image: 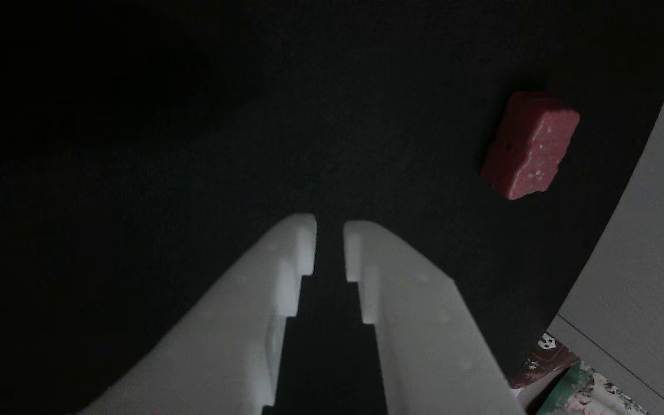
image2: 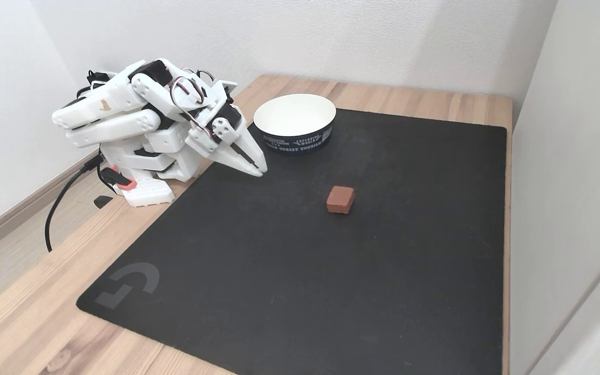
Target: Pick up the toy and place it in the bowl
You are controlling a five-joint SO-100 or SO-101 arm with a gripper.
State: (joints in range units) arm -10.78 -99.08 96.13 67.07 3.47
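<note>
- The tool [image2: 259, 170] hangs low over the far-left part of the black mat [image2: 300, 291] in the fixed view, arm folded back on its base. Its fingers are drawn to a narrow slit with nothing between them — the other view [image: 329, 226] shows bare mat through the gap.
- The toy [image2: 340, 199] lies flat on the mat, well apart from the tool and out to its right in the fixed view. In the other view the toy [image: 529, 145] sits up and to the right of the fingertips, tilted on a diagonal.
- The step in hand, as I judge it, is the reach. First spread the fingers well wider than the toy; as they stand they would only push it.
- Swing toward the toy and turn the wrist so the fingers meet its two flatter long sides, not the bumpy ends.
- Come down from above, straddle it, then close — a sideways sweep risks sliding it across the mat.
- The bowl [image2: 295, 110] stands at the mat's far edge on the counter [image2: 29, 333], near the arm, so the carry afterwards looks short.
</note>
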